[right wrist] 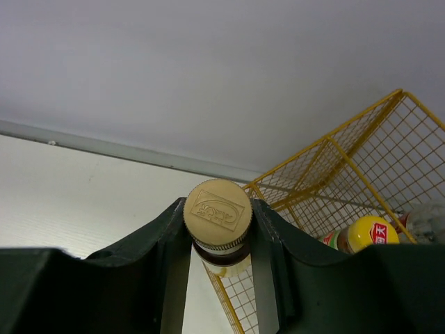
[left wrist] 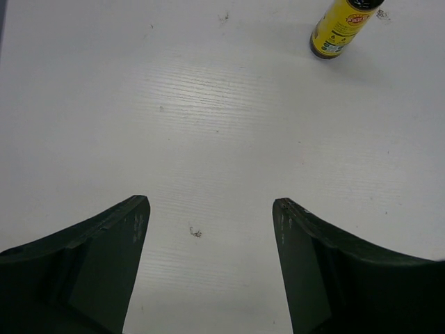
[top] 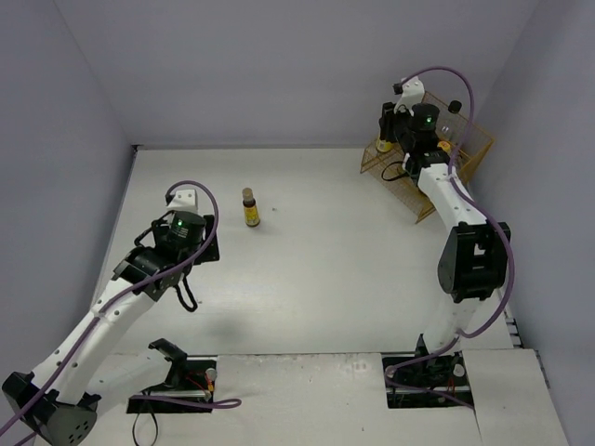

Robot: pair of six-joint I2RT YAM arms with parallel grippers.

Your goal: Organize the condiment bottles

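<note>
Progress: partly done, by my reading. The basket (top: 476, 149) sat at the far right corner of the table (top: 325, 279). Inside it, the right wrist view showed one yellow-capped bottle (right wrist: 367, 233) lying against the mesh, with something clear and blurred just beyond it. What else the basket held was hidden behind the arm.

One loose bottle (top: 250, 208), brown with a yellow label, stood upright on the table well to the left of the basket, so at least that one was left to move.

Right pincer (right wrist: 219, 233): closed tight on the held bottle (right wrist: 217, 212), fingers pressing both sides of its neck just under the gold cap. It hung at the basket's left edge. I could not tell whether it was over the inside or just outside the rim.

Left pincer (left wrist: 210, 209): jaws spread wide, holding nothing and touching nothing, hanging over bare table farther from the basket than the loose bottle and near that bottle.
</note>
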